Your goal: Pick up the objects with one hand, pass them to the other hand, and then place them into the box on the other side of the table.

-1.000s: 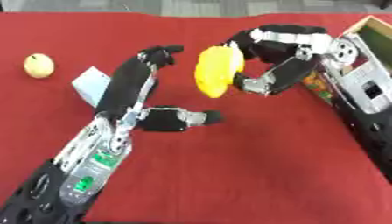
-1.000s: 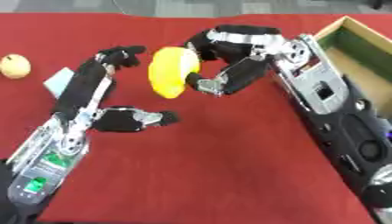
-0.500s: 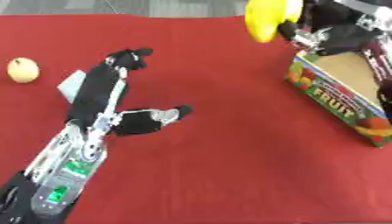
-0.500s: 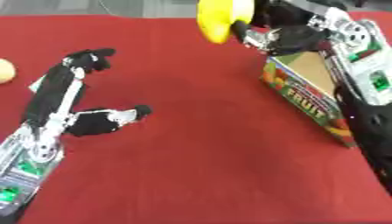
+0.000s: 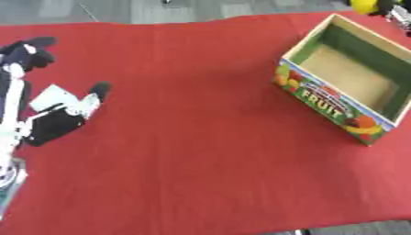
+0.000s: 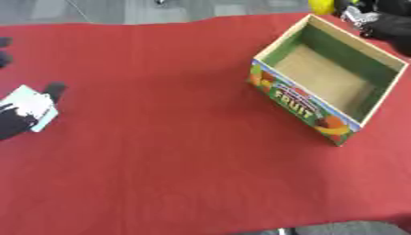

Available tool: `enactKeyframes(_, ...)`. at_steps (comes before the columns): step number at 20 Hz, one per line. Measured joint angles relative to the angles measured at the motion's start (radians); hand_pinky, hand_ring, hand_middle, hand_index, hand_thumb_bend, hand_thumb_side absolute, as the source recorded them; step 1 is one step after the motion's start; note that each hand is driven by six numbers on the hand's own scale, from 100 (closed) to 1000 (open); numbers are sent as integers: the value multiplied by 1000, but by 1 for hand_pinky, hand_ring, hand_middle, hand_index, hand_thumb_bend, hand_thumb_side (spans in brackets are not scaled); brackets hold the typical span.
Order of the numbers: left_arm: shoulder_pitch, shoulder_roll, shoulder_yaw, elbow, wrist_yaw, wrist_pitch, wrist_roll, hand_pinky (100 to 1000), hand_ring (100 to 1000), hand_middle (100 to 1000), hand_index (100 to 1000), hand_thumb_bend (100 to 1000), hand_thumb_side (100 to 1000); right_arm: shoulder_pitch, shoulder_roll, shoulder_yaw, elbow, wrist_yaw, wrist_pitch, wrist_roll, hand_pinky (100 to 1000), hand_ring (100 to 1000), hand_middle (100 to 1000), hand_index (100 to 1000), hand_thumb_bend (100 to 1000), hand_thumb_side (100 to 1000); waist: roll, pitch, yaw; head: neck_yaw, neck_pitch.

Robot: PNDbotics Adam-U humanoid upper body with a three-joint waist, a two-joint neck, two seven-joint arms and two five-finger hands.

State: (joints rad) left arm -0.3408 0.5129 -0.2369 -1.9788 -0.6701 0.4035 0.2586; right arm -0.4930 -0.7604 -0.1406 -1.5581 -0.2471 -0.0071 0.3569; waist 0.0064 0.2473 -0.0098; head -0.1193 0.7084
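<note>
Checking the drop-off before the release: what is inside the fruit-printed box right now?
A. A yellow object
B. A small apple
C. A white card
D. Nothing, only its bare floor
D: the box shows only its bare brown floor; the yellow object is beyond its far rim, by the right hand.

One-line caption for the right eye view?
Right hand holds a yellow object at the far edge of the empty fruit box; left hand moves near a white packet.
</note>
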Motion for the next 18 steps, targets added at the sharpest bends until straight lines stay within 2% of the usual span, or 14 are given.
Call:
enactKeyframes(8,7,11,49,0,31,-10,86,709,651,601,848,581,550,38,-25,-12,112,105,-69,-9,839,983,680,598,100,210,2,0,4,-40,-18)
enactKeyframes(12,8,15,62,0,39,-12,109,709,649,600,847,581,551,53,-28,-13,158,151,-101,-8,842,1000,721,656,100,197,2,0,5,-48,-27)
enactKeyframes(14,9,16,64,0,43,-12,113,709,649,599,847,579,553,54,-28,-13,172,170,-116,-4,853,1000,777,720,100,168,2,0,5,-49,-28)
enactKeyframes(18,14,16,68,0,47,-11,117,709,651,600,848,576,554,55,-29,-13,187,209,-143,-1,908,1000,953,917,100,124,2,0,7,-46,-29)
